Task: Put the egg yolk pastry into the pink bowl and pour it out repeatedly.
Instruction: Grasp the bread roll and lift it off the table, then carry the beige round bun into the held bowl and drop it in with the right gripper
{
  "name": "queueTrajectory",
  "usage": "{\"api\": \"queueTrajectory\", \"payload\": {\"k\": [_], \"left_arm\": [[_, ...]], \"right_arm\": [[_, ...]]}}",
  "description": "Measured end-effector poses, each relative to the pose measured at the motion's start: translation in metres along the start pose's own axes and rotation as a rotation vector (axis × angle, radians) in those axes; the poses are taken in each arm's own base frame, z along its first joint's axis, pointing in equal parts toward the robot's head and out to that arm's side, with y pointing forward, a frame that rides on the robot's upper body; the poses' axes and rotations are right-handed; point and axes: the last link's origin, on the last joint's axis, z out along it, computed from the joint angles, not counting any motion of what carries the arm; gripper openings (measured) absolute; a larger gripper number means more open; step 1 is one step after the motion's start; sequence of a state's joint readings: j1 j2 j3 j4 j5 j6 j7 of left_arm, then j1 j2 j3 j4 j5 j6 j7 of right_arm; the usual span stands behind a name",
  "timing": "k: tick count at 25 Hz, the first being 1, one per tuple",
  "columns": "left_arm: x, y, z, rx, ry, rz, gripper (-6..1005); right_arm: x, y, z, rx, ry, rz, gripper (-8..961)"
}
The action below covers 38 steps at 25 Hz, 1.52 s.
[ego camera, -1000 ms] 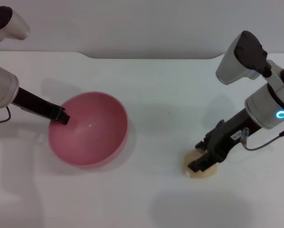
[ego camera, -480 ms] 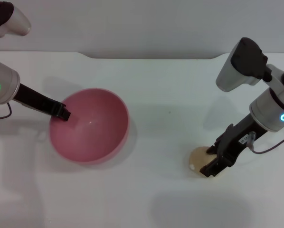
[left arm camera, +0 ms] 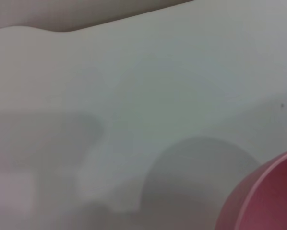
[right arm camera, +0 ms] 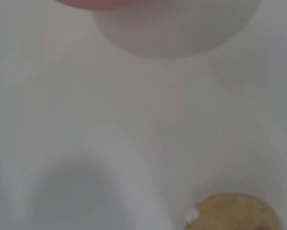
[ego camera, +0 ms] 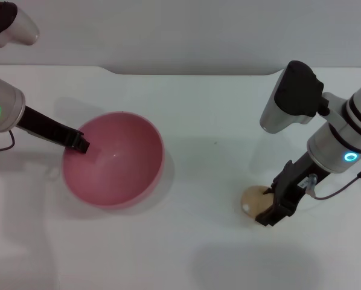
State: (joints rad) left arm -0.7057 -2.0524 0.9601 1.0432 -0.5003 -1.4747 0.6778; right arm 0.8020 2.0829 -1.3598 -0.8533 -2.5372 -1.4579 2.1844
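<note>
The pink bowl (ego camera: 113, 159) sits empty and upright on the white table (ego camera: 198, 121), so from what I see the pastry isn't in it yet; loading and pouring are both still ahead this cycle.

The egg yolk pastry (ego camera: 254, 200) lies on the table well to the right of the bowl, not lifted as far as I can judge. In the right wrist view it shows as a tan dome (right arm camera: 232, 212) on the table surface, with the bowl's underside blurred far off.

My right gripper (ego camera: 276, 205) is down at the pastry, on the side away from the bowl, touching or just beside it. Its jaws are apart, not yet closed on the pastry.

My left gripper (ego camera: 79, 143) is at the bowl's far-left rim, apparently pinched on the wall, one finger inside. I judge it clamped on the bowl, ready for tipping. The left wrist view only catches a slice of the bowl (left arm camera: 266, 196).
</note>
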Motion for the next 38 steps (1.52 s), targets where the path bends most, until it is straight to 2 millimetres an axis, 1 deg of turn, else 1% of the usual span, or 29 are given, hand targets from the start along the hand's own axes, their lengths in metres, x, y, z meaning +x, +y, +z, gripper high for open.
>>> {"api": "queueTrajectory", "payload": {"k": [5, 10, 14, 17, 20, 22, 24, 26, 28, 29, 30, 33, 36, 38], "left_arm": [[0.000, 0.000, 0.000, 0.000, 0.001, -0.001, -1], [0.001, 0.001, -0.001, 0.001, 0.004, -0.002, -1], [0.001, 0.001, -0.001, 0.000, 0.005, -0.002, 0], [0.002, 0.002, -0.001, 0.000, 0.005, 0.000, 0], [0.006, 0.003, -0.002, 0.002, 0.005, 0.009, 0], [0.008, 0.006, 0.000, 0.001, -0.001, 0.021, -1], [0.008, 0.008, 0.002, 0.002, -0.011, 0.031, -1], [0.008, 0.010, 0.005, 0.003, -0.025, 0.043, -1], [0.007, 0.013, 0.008, 0.002, -0.036, 0.051, -1], [0.007, 0.014, 0.009, 0.002, -0.042, 0.053, 0], [0.007, 0.016, 0.011, 0.002, -0.049, 0.056, 0], [0.007, 0.021, 0.014, 0.003, -0.063, 0.065, 0], [0.008, 0.025, 0.016, -0.001, -0.071, 0.079, 0], [0.009, 0.026, 0.017, -0.004, -0.071, 0.084, -1]], "right_arm": [[-0.003, -0.003, -0.004, 0.008, -0.027, -0.003, 523], [0.001, -0.005, -0.002, 0.018, -0.036, -0.016, 462], [0.000, -0.011, -0.007, 0.042, -0.108, -0.011, 413], [-0.012, -0.016, -0.017, 0.078, -0.205, -0.008, 389], [-0.036, -0.014, -0.032, 0.102, -0.328, -0.042, 365], [-0.054, -0.008, -0.043, 0.101, -0.403, -0.091, 349], [-0.071, 0.001, -0.054, 0.091, -0.479, -0.165, 332], [-0.086, 0.014, -0.063, 0.071, -0.560, -0.251, 316], [-0.095, 0.026, -0.068, 0.040, -0.622, -0.328, 299], [-0.099, 0.035, -0.067, 0.016, -0.635, -0.384, 290], [-0.101, 0.040, -0.065, 0.004, -0.635, -0.409, 282], [-0.103, 0.057, -0.047, -0.035, -0.546, -0.518, 265], [-0.102, 0.065, -0.029, -0.043, -0.471, -0.566, 252], [-0.103, 0.070, -0.024, -0.051, -0.461, -0.573, 244]]}}
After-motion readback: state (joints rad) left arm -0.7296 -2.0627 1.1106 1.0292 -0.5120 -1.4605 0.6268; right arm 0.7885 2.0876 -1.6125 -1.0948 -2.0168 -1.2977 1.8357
